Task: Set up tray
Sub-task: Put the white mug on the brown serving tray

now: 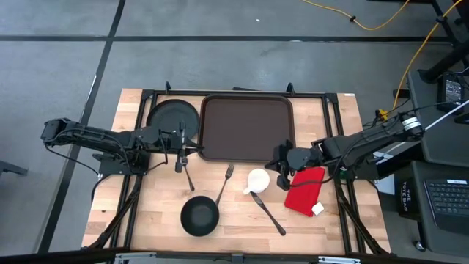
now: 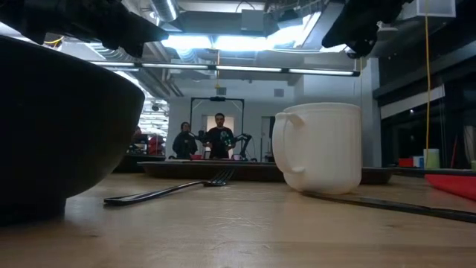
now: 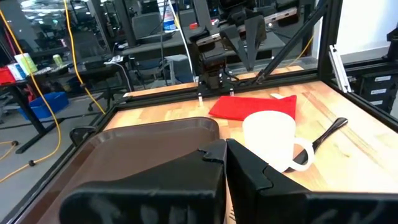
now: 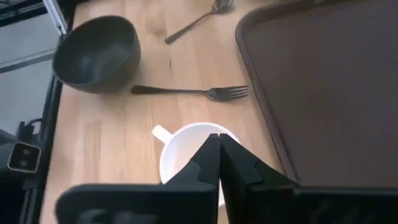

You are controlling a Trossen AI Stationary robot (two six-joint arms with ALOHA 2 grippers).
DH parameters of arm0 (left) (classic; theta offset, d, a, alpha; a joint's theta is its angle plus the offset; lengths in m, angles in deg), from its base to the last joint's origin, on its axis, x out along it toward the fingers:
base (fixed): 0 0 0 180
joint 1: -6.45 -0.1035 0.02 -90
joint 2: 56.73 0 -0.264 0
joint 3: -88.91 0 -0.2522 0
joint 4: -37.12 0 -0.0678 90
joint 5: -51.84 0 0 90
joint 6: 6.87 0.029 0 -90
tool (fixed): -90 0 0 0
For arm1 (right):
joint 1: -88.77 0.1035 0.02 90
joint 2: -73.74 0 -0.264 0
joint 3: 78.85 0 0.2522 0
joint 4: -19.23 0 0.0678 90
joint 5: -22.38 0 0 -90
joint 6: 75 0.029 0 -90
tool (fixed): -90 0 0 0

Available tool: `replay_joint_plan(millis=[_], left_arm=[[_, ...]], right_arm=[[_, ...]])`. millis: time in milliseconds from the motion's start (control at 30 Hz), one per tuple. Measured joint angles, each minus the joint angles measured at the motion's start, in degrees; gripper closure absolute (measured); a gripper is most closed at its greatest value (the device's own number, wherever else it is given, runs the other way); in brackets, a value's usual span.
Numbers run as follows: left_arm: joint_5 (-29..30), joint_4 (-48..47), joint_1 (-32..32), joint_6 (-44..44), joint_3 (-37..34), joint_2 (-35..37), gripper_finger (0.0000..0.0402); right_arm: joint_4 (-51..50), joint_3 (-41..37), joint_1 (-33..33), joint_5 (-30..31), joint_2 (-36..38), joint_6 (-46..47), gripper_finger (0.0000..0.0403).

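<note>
The dark brown tray (image 1: 245,126) lies flat at the table's far middle, with nothing on it. My left gripper (image 1: 196,150) hovers shut at the tray's near left corner (image 3: 143,155), fingers (image 3: 225,152) pointing toward the table's right. My right gripper (image 1: 278,163) is shut and hangs above the white mug (image 1: 256,181), which stands upright on the wood just near of the tray (image 4: 336,81). In the right wrist view the shut gripper (image 4: 217,142) shows over the mug's rim (image 4: 180,146). The low view shows that gripper (image 2: 357,30) well above the mug (image 2: 320,149).
A round black plate (image 1: 172,117) sits left of the tray. Near of the tray lie a spoon (image 1: 188,176), a fork (image 1: 226,183), a dark bowl (image 1: 199,217), another long utensil (image 1: 270,213) and a red napkin (image 1: 304,191). People stand in the room beyond (image 2: 216,134).
</note>
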Motion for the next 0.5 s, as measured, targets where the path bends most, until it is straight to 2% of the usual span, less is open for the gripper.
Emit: replay_joint_plan(millis=[133,300,500], left_arm=[[-0.1,-0.6,-0.02,-0.04,0.02,-0.22,0.0397],[-0.52,-0.5,-0.02,-0.04,0.0,-0.63,0.0397],[-0.52,0.14,-0.02,0.16,0.02,-0.61,0.0398]], right_arm=[[-7.43,3.81,-0.03,-0.61,-3.1,5.82,0.0393],[-17.56,10.97,-0.04,-1.11,-10.05,8.75,0.0398],[-28.57,20.26,-0.35,-1.33,-16.76,12.61,0.0385]])
